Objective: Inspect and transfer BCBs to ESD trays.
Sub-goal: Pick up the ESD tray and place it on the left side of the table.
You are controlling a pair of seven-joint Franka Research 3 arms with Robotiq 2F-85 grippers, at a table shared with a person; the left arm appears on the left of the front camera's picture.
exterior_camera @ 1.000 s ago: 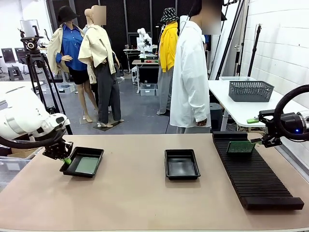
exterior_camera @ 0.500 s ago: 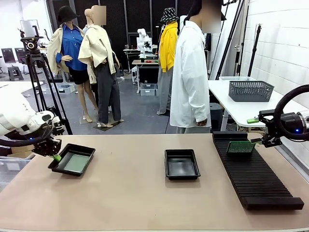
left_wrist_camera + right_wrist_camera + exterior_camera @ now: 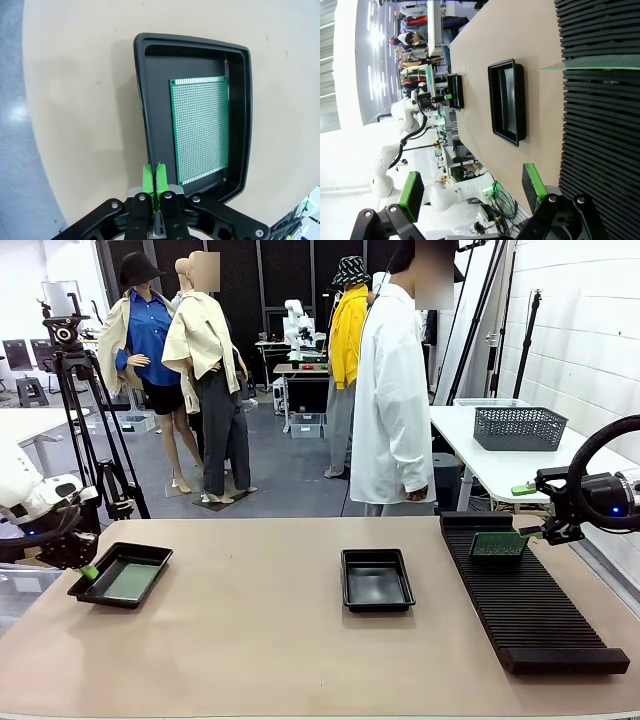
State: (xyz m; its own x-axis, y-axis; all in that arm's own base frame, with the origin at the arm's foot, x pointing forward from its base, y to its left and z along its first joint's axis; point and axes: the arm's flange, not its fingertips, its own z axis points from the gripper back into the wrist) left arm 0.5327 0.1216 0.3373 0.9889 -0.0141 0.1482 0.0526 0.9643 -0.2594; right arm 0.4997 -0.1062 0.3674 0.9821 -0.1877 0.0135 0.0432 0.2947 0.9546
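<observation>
Front view: left fingers (image 3: pixel 90 571) clenched on the near-left rim of the left tray (image 3: pixel 146 553), which sits at the left end of the desk (image 3: pixel 260 650). A flat board (image 3: pixel 125 581) lies inside that tray. The middle tray (image 3: pixel 377 602) is at desk centre, well apart from the left one, with a bare black floor. The ribbed rack (image 3: pixel 535 615) is on the right side of the desk. An upright board (image 3: pixel 498 543) stands in the rack's far slots. Right fingers (image 3: pixel 522 490) are released, just beside the upright board's right end and not touching it. A person in a white coat (image 3: pixel 393 400) stands at the far side, and a mesh basket (image 3: pixel 520 427) sits on a white side table.

Left wrist view: left fingers (image 3: pixel 148 179) have their green pads squeezed together on the left tray (image 3: pixel 142 100) at its rim corner. The flat board (image 3: pixel 200 130) lies flat on the tray floor, toward one long wall.

Right wrist view: right fingers (image 3: pixel 411 195) are spread wide with nothing between them. The upright board (image 3: pixel 590 65) is seen edge-on, slotted in the ribbed rack (image 3: pixel 600 130). The middle tray (image 3: pixel 520 100) sits on the desk (image 3: pixel 480 65) beyond, the left tray (image 3: pixel 456 91) farther off.
</observation>
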